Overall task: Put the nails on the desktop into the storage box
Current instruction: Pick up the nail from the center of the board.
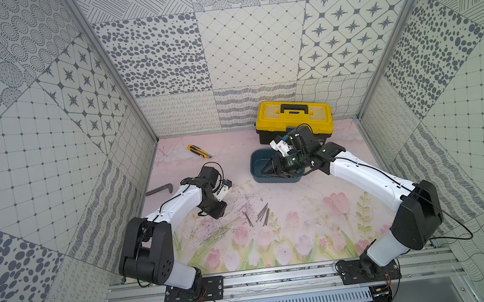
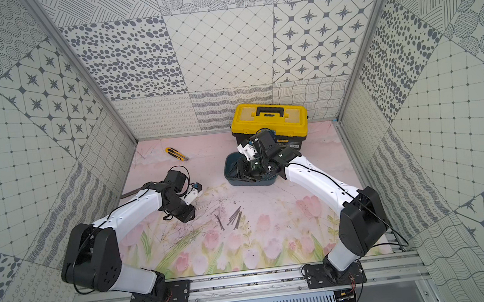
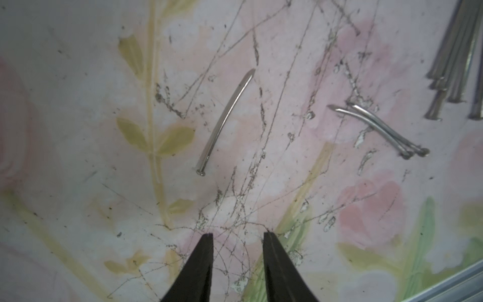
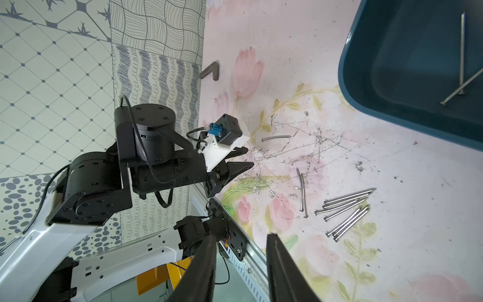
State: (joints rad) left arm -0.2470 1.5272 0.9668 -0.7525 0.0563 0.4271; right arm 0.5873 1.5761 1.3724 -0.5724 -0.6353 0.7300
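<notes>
— How are the tools standing?
— The left gripper [image 3: 237, 235] is hovering spread and empty over the desktop [image 3: 78, 157]. The right gripper [image 4: 241, 235] is gaping empty too.
— And the nails [image 1: 263, 214]?
— Most are lying mid-frame in a top view. 2 are resting in the storage box [image 1: 254, 169], right of centre.

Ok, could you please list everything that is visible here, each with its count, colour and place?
nails on the desktop: about eleven, grey metal; one alone, a pair, and a bunch, between the two arms
nails in the storage box: two visible, grey, crossing on its floor
storage box: one, teal-blue, in front of the toolbox
toolbox: one, yellow and black, at the back wall
utility knife: one, yellow and black, back left
L-shaped bar: one, dark, far left edge
desktop: one, pale pink with tulips, scratched
left claw: open, empty, near the single nail
right claw: open, empty, over the storage box
</notes>
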